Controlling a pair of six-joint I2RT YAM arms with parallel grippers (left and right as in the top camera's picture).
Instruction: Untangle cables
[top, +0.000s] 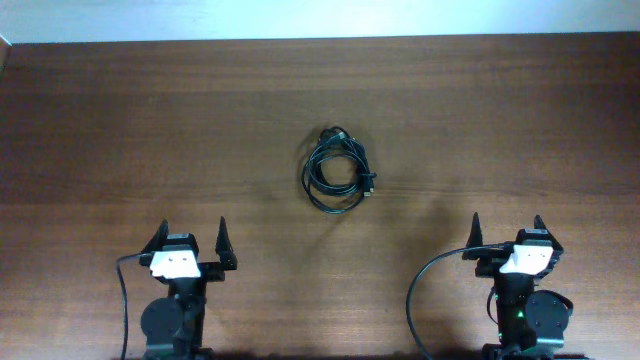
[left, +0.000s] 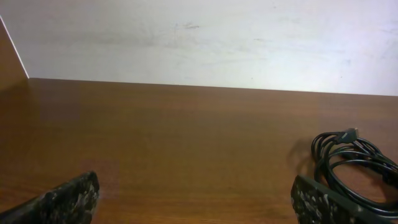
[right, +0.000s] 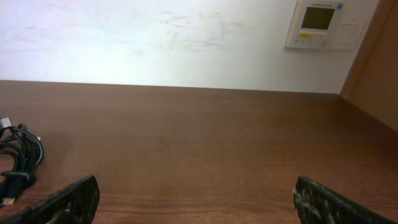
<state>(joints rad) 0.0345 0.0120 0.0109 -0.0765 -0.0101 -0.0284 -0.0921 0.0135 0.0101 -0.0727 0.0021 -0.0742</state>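
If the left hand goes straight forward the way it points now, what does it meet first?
The way looks free: the left hand faces bare table up to the wall. The coiled cables lie off to its right.

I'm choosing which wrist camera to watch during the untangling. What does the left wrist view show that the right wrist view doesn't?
Only the left wrist view: most of the cables as a coil, at its right side. Only the right wrist view: a wall panel with a screen, upper right; there the cables are cut off at its left edge. Both: the table, the white wall, and open, empty fingers, of the left gripper in one, the right gripper in the other.
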